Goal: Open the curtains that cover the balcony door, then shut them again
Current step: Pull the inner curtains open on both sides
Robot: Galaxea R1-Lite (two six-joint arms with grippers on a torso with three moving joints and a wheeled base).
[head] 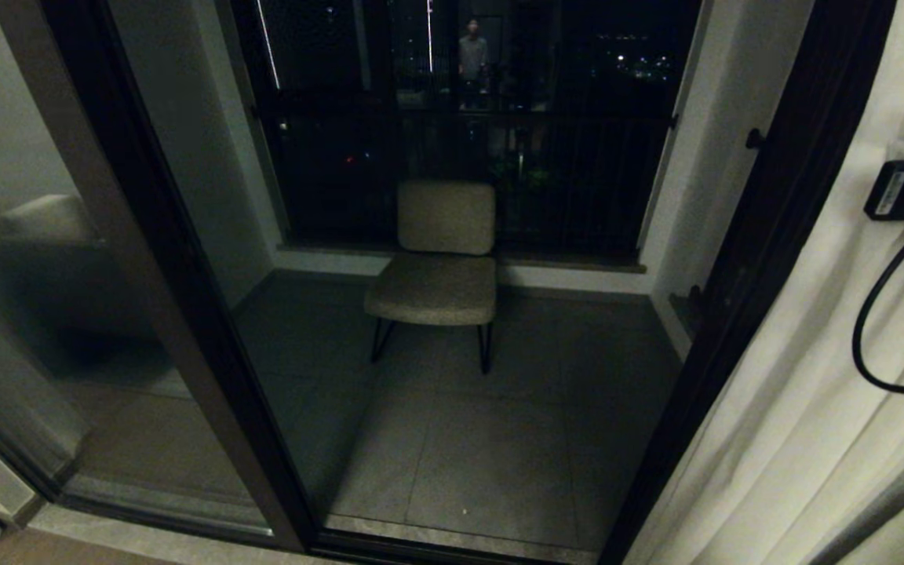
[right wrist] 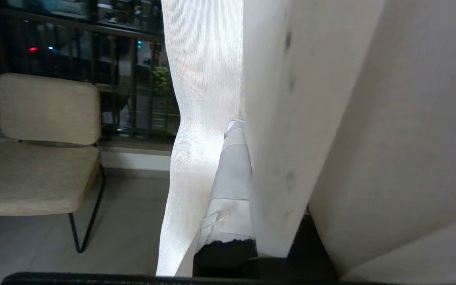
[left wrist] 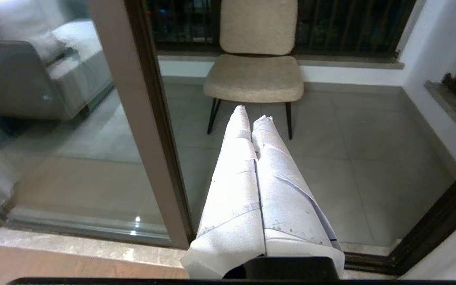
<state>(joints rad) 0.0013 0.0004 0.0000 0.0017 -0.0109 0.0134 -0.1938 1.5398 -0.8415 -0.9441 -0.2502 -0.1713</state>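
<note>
chair [head: 436,271] behind door [head: 185,314] — curtains [head: 805,408] right

Curtains [right wrist: 370,118]: cream woven cloth, matt; the thin edge panel [right wrist: 204,99] shows a fine ribbed weave and lets light through. Balcony door [head: 146,235]: glossy reflective glass in a dark, smooth frame. Chair [left wrist: 256,59]: coarse beige upholstery, matt, on thin dark metal legs. Balcony floor [left wrist: 370,158]: large grey tiles, smooth with a dull sheen. Left gripper [left wrist: 254,116]: fingers wrapped in white creased tape-like covering, matt, lightly soiled. Right gripper's finger [right wrist: 232,186]: same white wrapping against the cloth.
</note>
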